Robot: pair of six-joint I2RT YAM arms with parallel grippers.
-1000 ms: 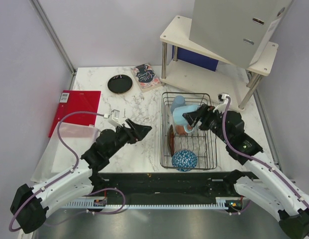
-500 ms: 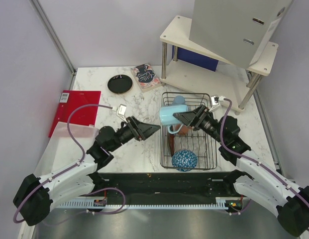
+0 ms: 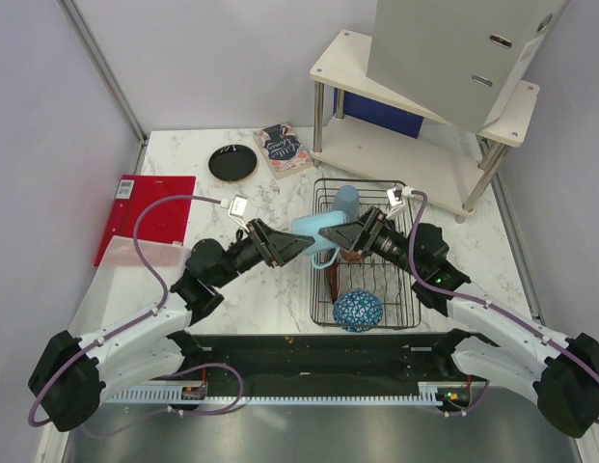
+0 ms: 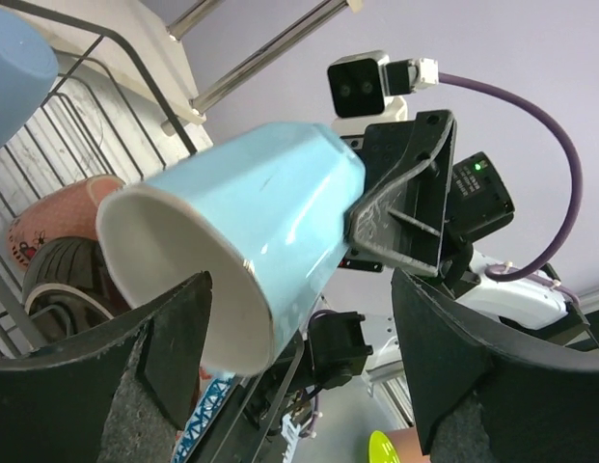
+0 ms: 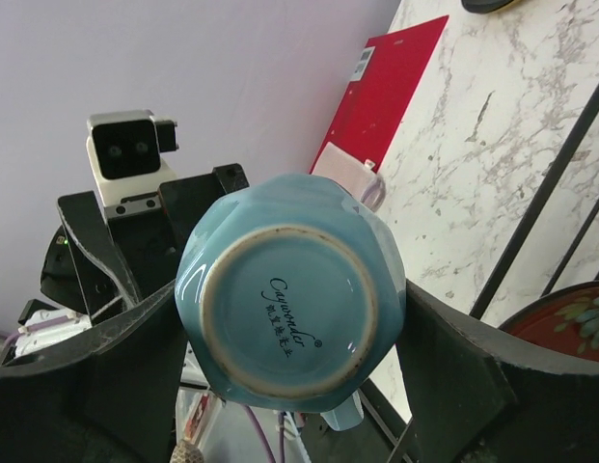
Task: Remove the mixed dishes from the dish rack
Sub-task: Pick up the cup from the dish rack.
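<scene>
My right gripper is shut on a light-blue cup and holds it by its base end, on its side, above the left edge of the black wire dish rack. In the right wrist view the cup's base fills the space between my fingers. My left gripper is open, its fingers either side of the cup's mouth. In the rack are a second light-blue cup, a salmon-pink mug, a dark red-brown plate and the patterned bowl.
A black plate and a patterned booklet lie at the back of the table. A red folder lies at the left. The white two-tier shelf with a grey box stands behind the rack.
My right gripper has carried the light-blue cup left. My left gripper has moved right until its open fingers flank the cup's mouth.
</scene>
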